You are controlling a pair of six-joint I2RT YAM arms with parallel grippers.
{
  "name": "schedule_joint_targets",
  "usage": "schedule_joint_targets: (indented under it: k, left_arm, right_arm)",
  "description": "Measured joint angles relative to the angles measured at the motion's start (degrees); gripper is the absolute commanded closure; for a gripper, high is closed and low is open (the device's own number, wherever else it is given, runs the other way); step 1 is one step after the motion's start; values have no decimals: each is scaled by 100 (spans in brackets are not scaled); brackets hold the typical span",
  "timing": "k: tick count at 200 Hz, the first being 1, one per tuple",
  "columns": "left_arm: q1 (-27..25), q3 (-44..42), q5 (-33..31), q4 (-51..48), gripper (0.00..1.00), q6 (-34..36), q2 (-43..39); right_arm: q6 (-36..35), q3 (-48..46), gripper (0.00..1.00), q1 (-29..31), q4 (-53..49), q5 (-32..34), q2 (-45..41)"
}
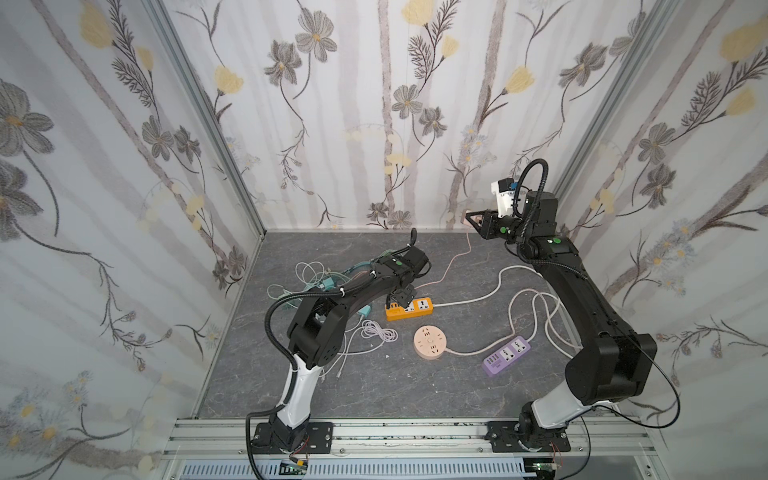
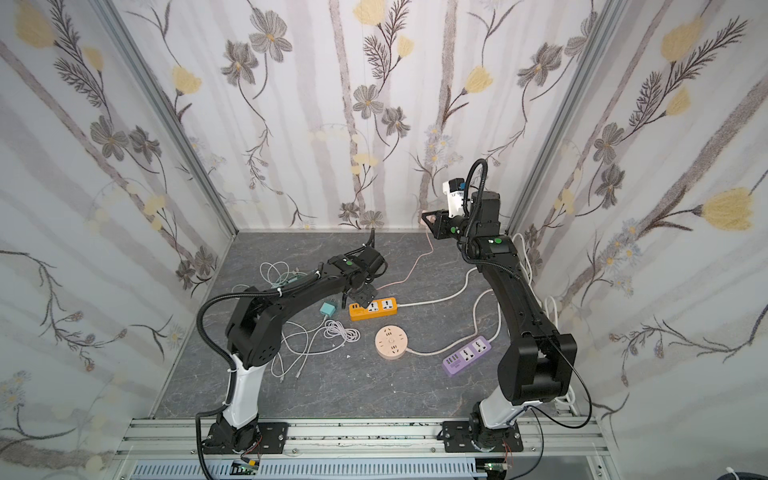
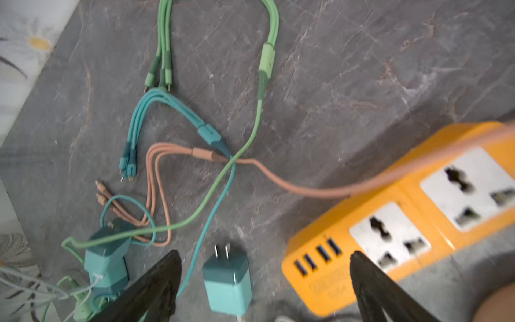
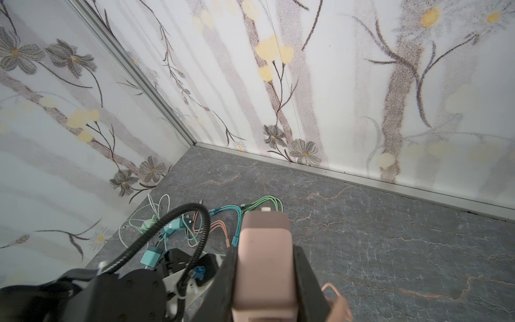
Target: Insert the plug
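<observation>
A pink plug (image 4: pixel 264 251) is clamped between the fingers of my right gripper (image 4: pixel 264 252), which is shut on it. In both top views that gripper (image 1: pixel 473 219) holds the plug (image 2: pixel 430 217) high near the back wall, its pink cable (image 1: pixel 454 257) trailing down to the table. My left gripper (image 3: pixel 264 254) is open, low over the table. Between its fingers lie a teal plug (image 3: pixel 227 281), prongs pointing away, and the USB end of the orange power strip (image 3: pixel 404 223). Neither finger touches them. In a top view the left gripper (image 2: pixel 361 296) hovers at the strip's (image 2: pixel 374 308) left end.
A round peach socket (image 1: pixel 430 343) and a purple power strip (image 1: pixel 507 355) lie right of centre. A coiled white cable (image 1: pixel 378 332) lies front left. Green, teal and orange multi-head cables (image 3: pixel 211 145) and a second teal plug (image 3: pixel 107 262) are tangled at the left.
</observation>
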Motion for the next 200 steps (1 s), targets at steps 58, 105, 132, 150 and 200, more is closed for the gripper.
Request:
schedule_joint_targets:
  k: [58, 105, 132, 150, 200]
  left_arm:
    - [203, 874, 179, 116, 47, 260, 905]
    - [531, 544, 466, 195, 99, 26, 590]
    - [522, 780, 721, 160, 100, -203, -162]
    - [527, 1178, 776, 175, 100, -422, -839]
    - [629, 3462, 1394, -31, 100, -1209, -1023]
  right_arm:
    - [-2, -315, 100, 20, 39, -17, -197]
    - [-20, -352, 100, 20, 37, -17, -212]
    - [-15, -352, 100, 22, 61, -17, -214]
    - [4, -352, 100, 28, 114, -20, -214]
    - [39, -380, 100, 66, 210, -118, -380]
